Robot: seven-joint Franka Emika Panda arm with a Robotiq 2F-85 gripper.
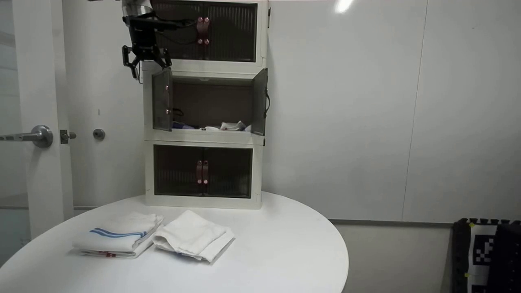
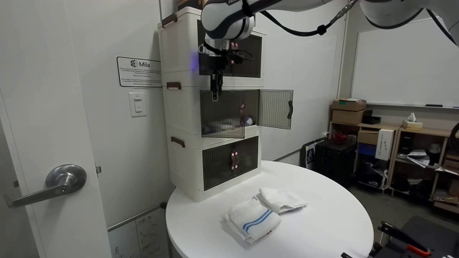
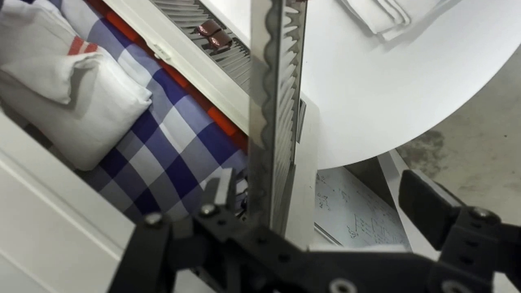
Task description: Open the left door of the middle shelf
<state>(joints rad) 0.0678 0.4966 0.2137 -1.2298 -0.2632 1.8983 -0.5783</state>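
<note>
The left door (image 1: 162,99) of the middle shelf (image 1: 203,136) stands swung outward at nine o'clock of the opening, and the right door (image 1: 259,101) stands swung outward at three. In an exterior view I can see the left door's reddish handle (image 2: 242,114) along its free edge. The gripper (image 1: 151,71) hangs at ten o'clock of the shelf, pointing down, near the left door's top edge, and it is spread wide. In the wrist view the door's ribbed panel runs up between the two fingers (image 3: 426,211); whether either one touches it, I can't tell. In an exterior view the arm (image 2: 296,4) reaches in from two o'clock.

Inside the shelf lies a blue-and-white checked cloth (image 3: 171,138), with a folded white cloth (image 3: 89,122) showing red stripes over part of it. The top unit (image 1: 262,44) at twelve o'clock and the bottom unit (image 1: 203,202) at six have their doors closed. On the round white table (image 1: 289,248) a blue-striped cloth (image 1: 110,242) lies folded at seven o'clock of the shelf, a plain white cloth (image 1: 193,236) beside it at six.
</note>
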